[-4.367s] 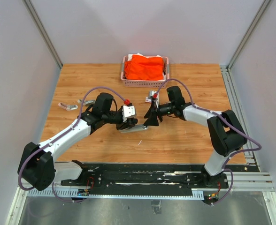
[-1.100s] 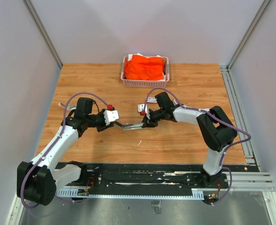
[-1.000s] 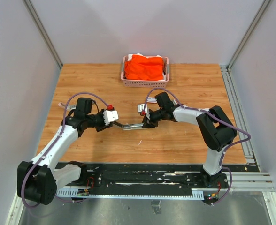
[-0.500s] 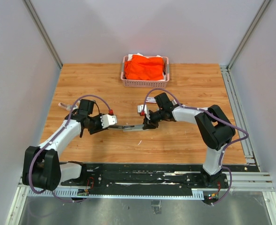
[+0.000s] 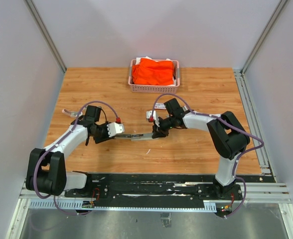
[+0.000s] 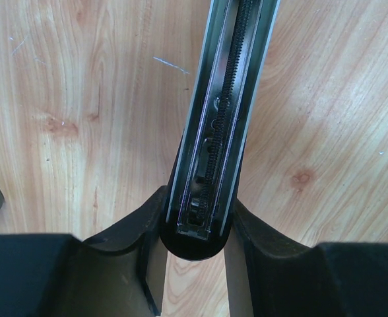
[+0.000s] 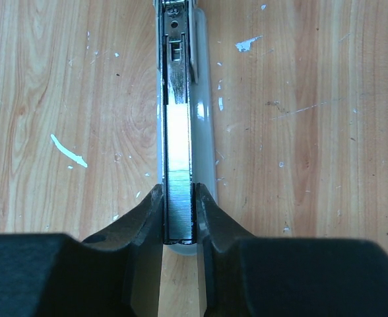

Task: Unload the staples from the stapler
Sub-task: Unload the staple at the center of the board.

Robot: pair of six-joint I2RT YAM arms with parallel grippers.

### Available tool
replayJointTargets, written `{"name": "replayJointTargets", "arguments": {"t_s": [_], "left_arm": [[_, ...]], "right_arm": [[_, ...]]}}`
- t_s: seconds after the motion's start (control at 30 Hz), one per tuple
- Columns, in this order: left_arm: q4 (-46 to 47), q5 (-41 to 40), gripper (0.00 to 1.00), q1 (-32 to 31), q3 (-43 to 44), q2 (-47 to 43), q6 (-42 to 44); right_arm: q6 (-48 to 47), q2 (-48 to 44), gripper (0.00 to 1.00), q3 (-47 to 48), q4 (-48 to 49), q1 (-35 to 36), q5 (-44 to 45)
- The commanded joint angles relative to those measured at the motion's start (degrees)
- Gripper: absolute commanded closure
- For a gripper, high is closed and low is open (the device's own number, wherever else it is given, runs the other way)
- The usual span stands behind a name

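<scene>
The left claw (image 6: 197,221) is closed on one end of the stapler (image 5: 139,135); its two fingers (image 6: 148,221) press the sides of the opened top arm, where a long black spring lies in the channel. The right claw (image 7: 179,211) is closed on the other end, with its fingers (image 7: 144,214) tight against both sides of the magazine. The staples (image 7: 179,165) sit in this magazine as one silvery strip, which begins between the right fingers and runs away from them along the rail. From above, the stapler is opened out long and low between the two claws, near the middle of the tabletop (image 5: 196,149); whether it touches the wood I cannot tell. A small white box (image 5: 150,116) stands just behind the right claw. At the far edge is a pink basket (image 5: 132,84) with an orange cloth (image 5: 154,72) inside.
</scene>
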Motion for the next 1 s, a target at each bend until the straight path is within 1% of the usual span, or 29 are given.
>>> {"name": "replayJointTargets", "arguments": {"t_s": [0.0, 0.03, 0.17, 0.3, 0.5, 0.63, 0.8, 0.97], "left_arm": [[-3.5, 2.9, 0.59, -0.4, -0.7, 1.0, 2.9], [-3.5, 2.9, 0.53, -0.4, -0.7, 1.0, 3.0], [-3.5, 3.0, 0.36, -0.4, -1.2, 0.7, 3.3], [-3.5, 3.4, 0.28, -0.4, -1.6, 0.6, 3.2], [-3.5, 4.2, 0.13, -0.4, -3.3, -0.5, 3.6], [-1.3, 4.6, 0.11, -0.4, -7.3, -3.4, 6.9], [5.2, 3.1, 0.07, -0.4, -13.5, -8.6, 9.9], [7.4, 3.3, 0.04, -0.4, -15.0, -11.2, 11.5]], "right_arm": [[4.7, 1.4, 0.91, 1.4, -2.0, -0.1, 2.4], [4.8, 1.4, 0.9, 1.3, -2.0, 0.0, 2.5], [5.2, 1.3, 0.9, 1.3, -1.6, 0.2, 2.9], [5.2, 1.4, 0.89, 1.4, -1.5, 0.4, 3.4], [5.2, 1.3, 0.89, 1.3, -1.5, 0.4, 4.0], [5.1, 1.3, 0.89, 1.4, -1.5, 0.5, 4.2], [5.1, 1.3, 0.89, 1.5, -1.4, 0.5, 4.6], [5.1, 1.3, 0.89, 1.5, -1.4, 0.5, 4.7]]}}
